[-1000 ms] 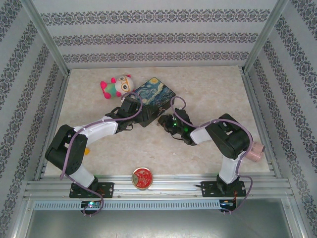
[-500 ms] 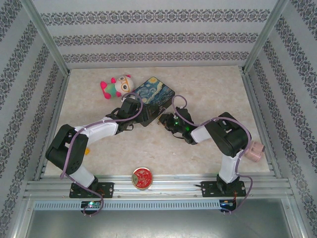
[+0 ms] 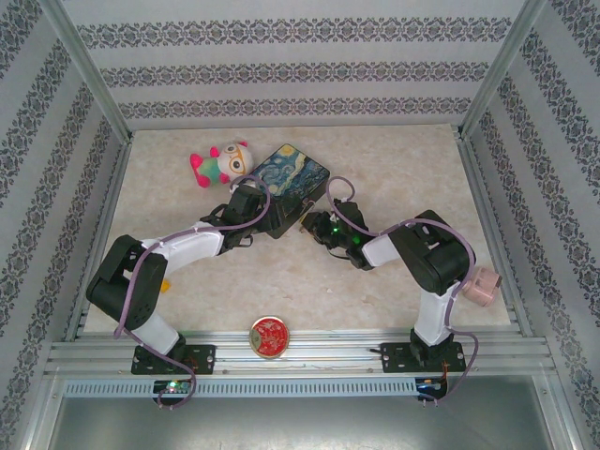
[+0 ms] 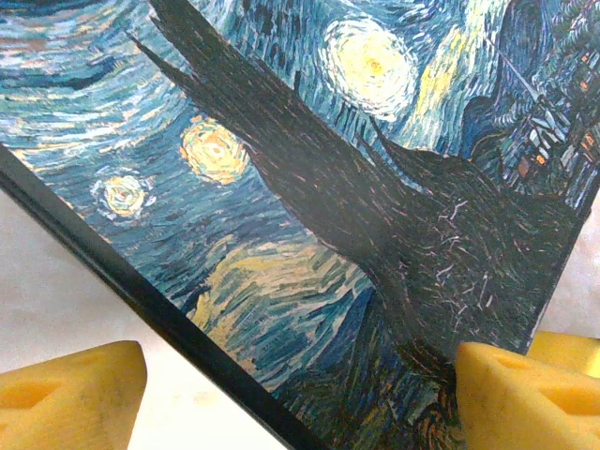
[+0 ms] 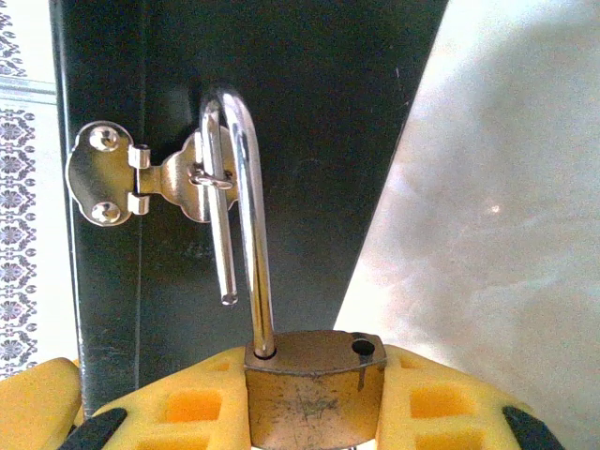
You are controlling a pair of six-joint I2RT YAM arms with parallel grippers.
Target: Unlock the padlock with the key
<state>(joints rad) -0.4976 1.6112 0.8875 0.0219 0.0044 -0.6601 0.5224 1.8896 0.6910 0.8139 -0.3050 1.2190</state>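
The small brass padlock is clamped by its body between the yellow pads of my right gripper. Its silvery shackle stands open: one leg has swung free of its hole, and the loop still hooks through the metal hasp on the black side of the painted box. My left gripper straddles the near corner of the box lid, its pads wide apart, with bare table between the left pad and the box edge. The key is out of view.
A plush toy lies just left of the box at the back. A round red tin sits at the front edge between the arm bases. A pink object lies by the right rail. Patterned walls enclose the table.
My right gripper has crept slightly forward with the padlock in it. The left arm has stayed put, and the box has shifted slightly left.
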